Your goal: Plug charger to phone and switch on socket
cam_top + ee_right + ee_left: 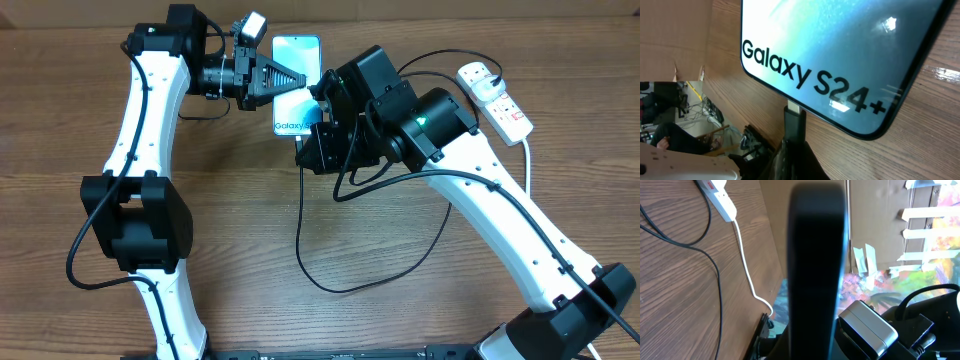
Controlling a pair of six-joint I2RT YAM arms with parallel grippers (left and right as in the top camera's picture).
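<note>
above mid-table: phone (297, 50) is held screen up, long axis running away from the robot, its "galaxy" end toward the near side.
left claw (298, 80): closed on the phone's left side edge, apparently steadying it.
right claw (794, 152): pinched shut on the charger (795, 120) tip, just below the phone's near end.
tip to port: in line with the long axis and touching the edge; seated or not, i cannot tell.
socket (495, 95): well off to the right, nearer the right arm.
</note>
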